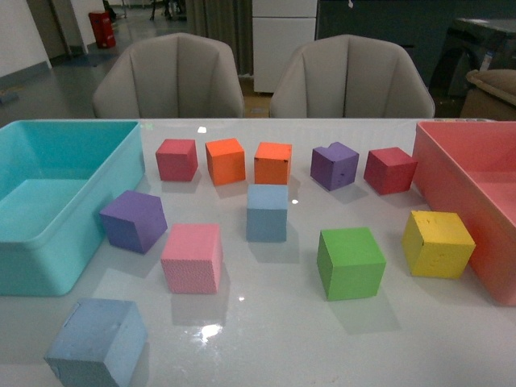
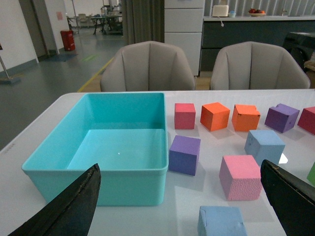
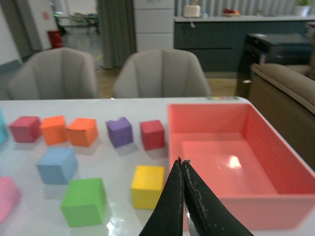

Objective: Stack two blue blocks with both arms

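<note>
Two pale blue blocks lie apart on the white table. One blue block [image 1: 267,212] sits mid-table; the left wrist view shows it as the blue block [image 2: 265,146] and the right wrist view as the blue block [image 3: 57,164]. The other blue block [image 1: 97,343] lies at the front left corner, seen as the blue block [image 2: 221,221] low in the left wrist view. My left gripper [image 2: 183,189] is open and holds nothing, with this near block between and beyond its fingers. My right gripper [image 3: 182,163] is shut on nothing, near the pink bin. Neither arm shows in the front view.
A turquoise bin [image 1: 48,266] stands at the left and a pink bin [image 1: 459,185] at the right. Scattered cubes: pink [image 1: 192,257], purple [image 1: 134,220], green [image 1: 350,262], yellow [image 1: 438,243], and a back row of red, orange and purple cubes. Two chairs stand behind the table.
</note>
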### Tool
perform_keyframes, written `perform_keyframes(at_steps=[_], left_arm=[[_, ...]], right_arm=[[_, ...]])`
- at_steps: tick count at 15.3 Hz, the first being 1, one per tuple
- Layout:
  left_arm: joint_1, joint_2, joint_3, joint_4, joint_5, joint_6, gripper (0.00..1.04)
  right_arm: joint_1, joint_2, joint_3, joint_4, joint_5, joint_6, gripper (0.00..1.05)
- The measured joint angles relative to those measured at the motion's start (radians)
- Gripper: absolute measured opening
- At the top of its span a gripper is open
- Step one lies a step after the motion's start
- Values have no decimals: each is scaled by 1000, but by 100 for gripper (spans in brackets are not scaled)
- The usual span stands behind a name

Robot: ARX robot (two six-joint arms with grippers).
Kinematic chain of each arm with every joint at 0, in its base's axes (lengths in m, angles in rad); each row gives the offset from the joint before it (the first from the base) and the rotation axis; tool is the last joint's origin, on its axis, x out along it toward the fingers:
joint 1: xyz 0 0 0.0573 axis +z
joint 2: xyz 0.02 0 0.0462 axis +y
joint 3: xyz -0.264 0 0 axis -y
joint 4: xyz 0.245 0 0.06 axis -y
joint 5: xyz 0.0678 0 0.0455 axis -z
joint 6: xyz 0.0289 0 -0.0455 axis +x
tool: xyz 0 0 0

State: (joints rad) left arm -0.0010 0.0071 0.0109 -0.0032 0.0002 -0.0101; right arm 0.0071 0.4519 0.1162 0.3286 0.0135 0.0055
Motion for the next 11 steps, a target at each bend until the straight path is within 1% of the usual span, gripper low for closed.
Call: perform_keyframes(at_steps=[1,2,4,5,10,11], left_arm=[[0,0,0,0,-1,0,98],[0,0,0,0,0,0,98],[0,0,0,0,0,0,98],[0,0,0,0,0,0,98],[0,0,0,0,0,0,98],[0,0,0,0,0,0,98]], right_arm=[[-16,-14,-16,-8,4,0,2],[-10,-47,-30,-17,-14,0,2],[-7,-97,-43,-39,-13,0,2],[-7,-150,-70,-76,-14,0,2],[-7,-188,-77,-101,-14,0,2],[-7,-207,-103,-73,-14,0,2]])
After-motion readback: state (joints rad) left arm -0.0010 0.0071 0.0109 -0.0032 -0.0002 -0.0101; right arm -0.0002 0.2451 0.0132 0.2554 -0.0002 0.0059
